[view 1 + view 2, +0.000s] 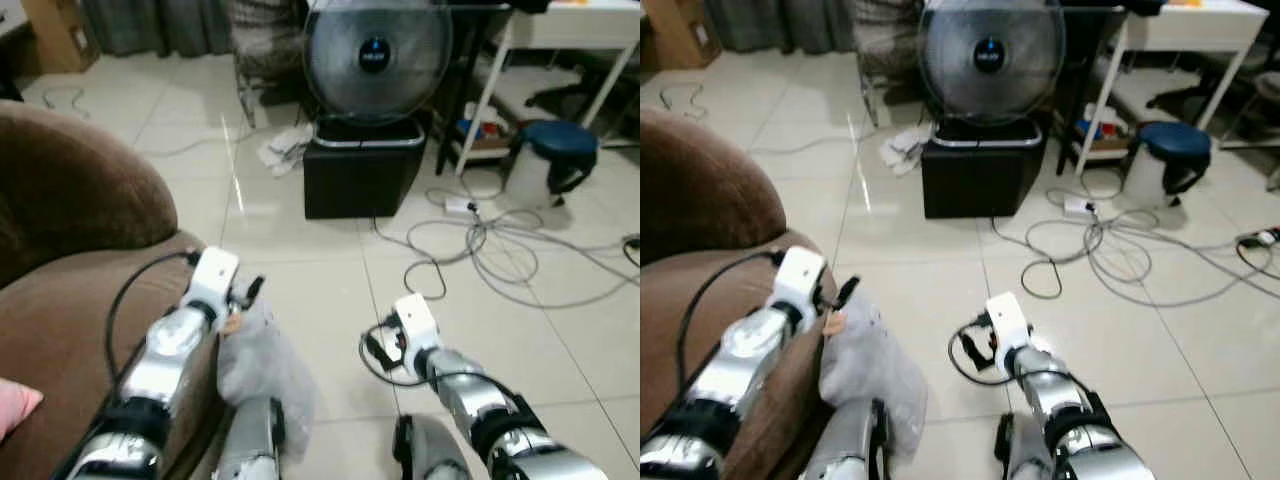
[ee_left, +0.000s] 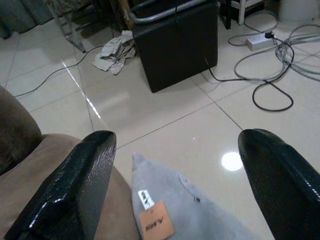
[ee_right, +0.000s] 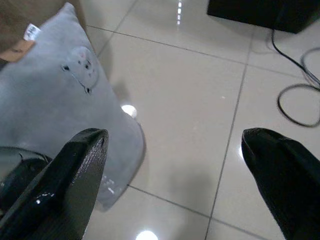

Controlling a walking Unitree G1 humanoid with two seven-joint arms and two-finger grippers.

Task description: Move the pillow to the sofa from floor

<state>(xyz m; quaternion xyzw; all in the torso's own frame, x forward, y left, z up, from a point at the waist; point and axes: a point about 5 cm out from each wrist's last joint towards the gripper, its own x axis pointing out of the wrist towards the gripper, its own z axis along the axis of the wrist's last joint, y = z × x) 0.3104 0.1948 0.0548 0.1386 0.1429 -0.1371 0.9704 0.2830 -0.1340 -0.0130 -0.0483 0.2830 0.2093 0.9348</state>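
Grey pillow (image 1: 262,365): stands on the pale tiled floor (image 1: 320,260), leaning against the front of the brown sofa (image 1: 70,290); it is not on the seat.
Pillow details: a small white label and an orange tag (image 2: 156,223) at its upper edge beside the sofa; a small printed figure on its face (image 3: 80,67).
Sofa: rounded brown arm on the robot's left, with the seat edge touching the pillow.
Left claw (image 2: 175,185): fingers spread wide apart, holding nothing, hovering above the pillow's top corner and the sofa edge; one black finger (image 2: 75,185) over the sofa fabric, the other over the tiles.
Right claw (image 3: 175,180): fingers spread wide, empty, above the floor just beside the pillow's lower edge; its left finger (image 3: 65,180) overlaps the pillow in the wrist view.
Arms: both silver arms reach forward, the left (image 1: 165,360) along the sofa, the right (image 1: 450,375) over open tiles.
Fan (image 1: 375,55): large round fan on a black box (image 1: 362,165), well beyond the pillow.
Cables (image 1: 500,245): loose loops on the tiles to the right of the box.
Desk (image 1: 560,30): white, far right, with a blue stool (image 1: 555,145) near it.
Pink cloth (image 1: 15,405): on the sofa at the left edge.
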